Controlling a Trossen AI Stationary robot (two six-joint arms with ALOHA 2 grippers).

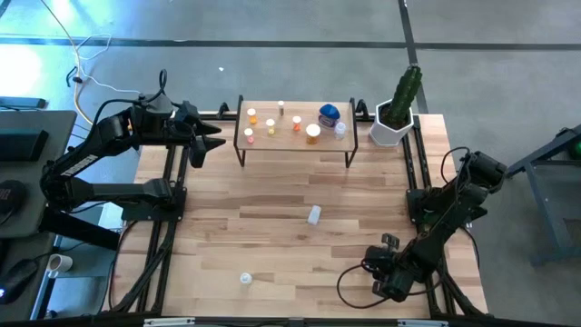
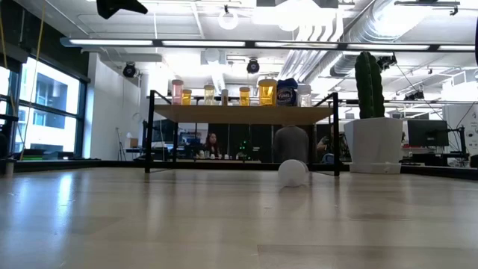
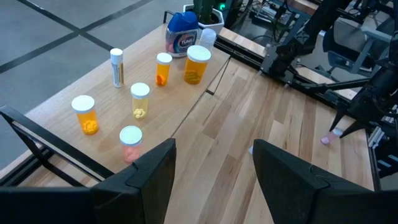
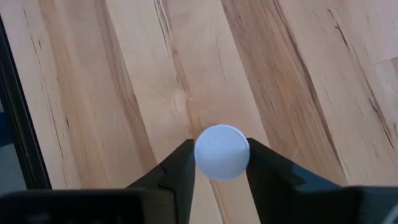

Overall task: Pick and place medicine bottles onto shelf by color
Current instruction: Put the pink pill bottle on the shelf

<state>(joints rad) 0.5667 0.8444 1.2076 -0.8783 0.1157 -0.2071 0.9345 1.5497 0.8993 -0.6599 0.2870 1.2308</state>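
Clenched on a white-capped bottle (image 4: 222,152), the right claw (image 4: 222,163) hangs over the worktop's (image 1: 272,236) near right corner, seemingly ready for sorting. Far off, the shelf (image 1: 295,143) already carries orange, white and blue bottles. Beside its left end the left claw (image 3: 211,171) hovers released. Two bottles lie loose on bare wood.
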